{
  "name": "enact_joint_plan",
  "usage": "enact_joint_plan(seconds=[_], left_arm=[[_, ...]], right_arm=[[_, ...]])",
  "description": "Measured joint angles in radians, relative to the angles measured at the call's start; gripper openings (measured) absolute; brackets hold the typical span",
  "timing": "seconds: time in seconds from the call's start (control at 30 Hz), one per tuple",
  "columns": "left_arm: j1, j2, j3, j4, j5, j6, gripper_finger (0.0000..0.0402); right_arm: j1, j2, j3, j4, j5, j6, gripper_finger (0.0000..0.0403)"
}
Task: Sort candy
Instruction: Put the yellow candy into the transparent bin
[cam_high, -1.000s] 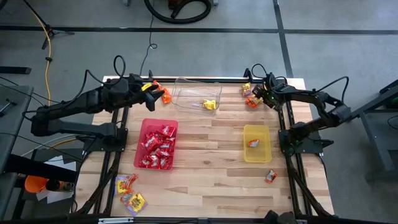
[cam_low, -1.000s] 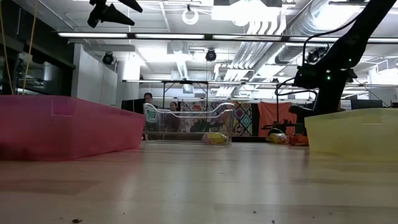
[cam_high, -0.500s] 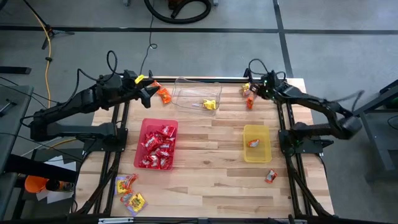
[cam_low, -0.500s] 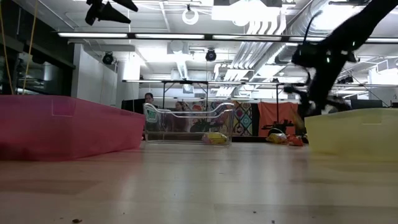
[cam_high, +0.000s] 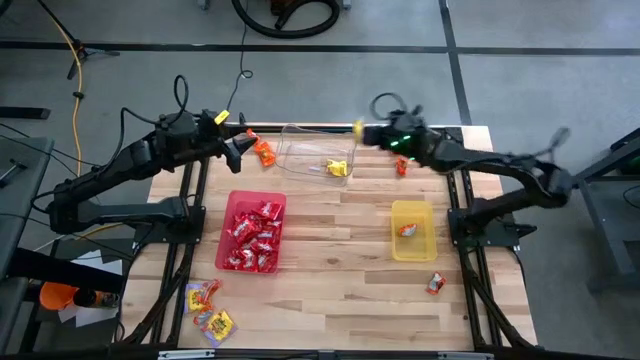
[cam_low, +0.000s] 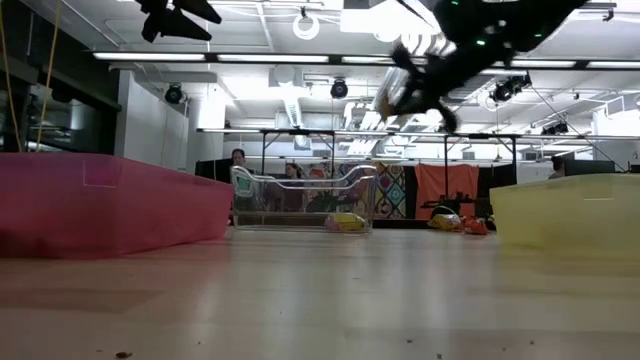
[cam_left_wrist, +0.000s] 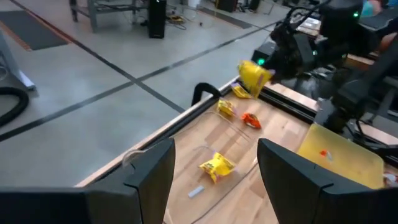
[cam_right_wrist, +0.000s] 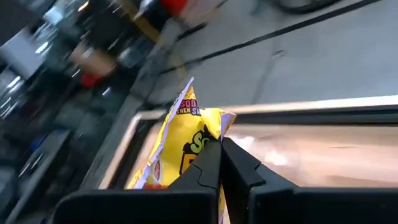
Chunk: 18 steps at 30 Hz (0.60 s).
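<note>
My right gripper (cam_high: 367, 131) is shut on a yellow candy packet (cam_high: 357, 128), high above the table's far edge beside the clear tray (cam_high: 300, 140). One yellow candy (cam_high: 337, 168) lies in that tray. The red tray (cam_high: 236, 205) holds several red candies, and the yellow tray (cam_high: 413, 210) holds one orange candy (cam_high: 407, 229). My left gripper (cam_left_wrist: 214, 180) hangs open near the far left corner, above and beside an orange candy (cam_high: 263, 152) on the table, touching nothing. My right gripper pinches the yellow packet between its two fingers, at the packet's near edge (cam_right_wrist: 210, 138). The rest of the packet sticks out beyond the fingertips (cam_right_wrist: 235, 163). The fingers come nearly level from the table's right side. The packet is lifted clear of the table.
Loose candies lie on the table: an orange one (cam_high: 401, 165) at the far right, one (cam_high: 435, 283) near the right edge, and some (cam_high: 208, 308) at the near left corner. Bare wood lies between the trays and along the near edge.
My right gripper has taken a yellow packet from the pile at the far right corner. It has risen with the packet and swung along the far edge toward the table's left, toward the clear tray, tipping up to nearly level. The packet is now clear of the table.
</note>
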Motion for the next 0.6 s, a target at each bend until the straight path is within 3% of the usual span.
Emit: enact_joint_plan(seconds=[0.13,0.4,0.6], left_arm=[[0.012,0.004,0.0,-0.004,0.018,0.0,0.0216],[0.012,0.002,0.0,-0.03,0.014,0.076,0.0216],[0.012,0.001,0.0,-0.044,0.013,0.072,0.0216]], right_arm=[[0.1,0.18,0.131,0.012,-0.004,-0.075,0.0],[0.129,0.421,0.442,-0.247,-0.002,-0.184,0.0008],[0.129,0.49,0.598,-0.488,-0.038,-0.235,0.0085]])
